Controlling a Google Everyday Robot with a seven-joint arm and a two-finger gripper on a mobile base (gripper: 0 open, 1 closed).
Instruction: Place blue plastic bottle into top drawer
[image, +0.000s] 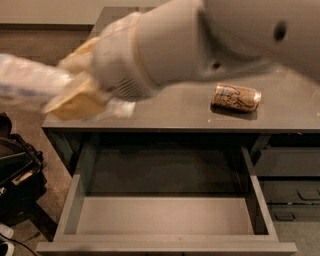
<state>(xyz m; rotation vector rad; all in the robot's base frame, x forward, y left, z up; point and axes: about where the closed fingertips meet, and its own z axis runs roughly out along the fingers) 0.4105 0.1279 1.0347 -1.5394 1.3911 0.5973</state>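
My gripper (75, 92) is shut on the blue plastic bottle (27, 80), a clear bottle with a pale blue-white label, and holds it lying sideways in the air, close to the camera at the left, above the counter's front left corner. The arm fills the top of the view. The top drawer (165, 215) stands pulled open below the counter, wide and grey, with nothing lying in it.
A gold-orange drink can (236, 97) lies on its side on the grey counter (190, 112) at the right. Dark-fronted drawers (290, 190) are at the lower right. A black bag (17, 175) sits on the floor at the left.
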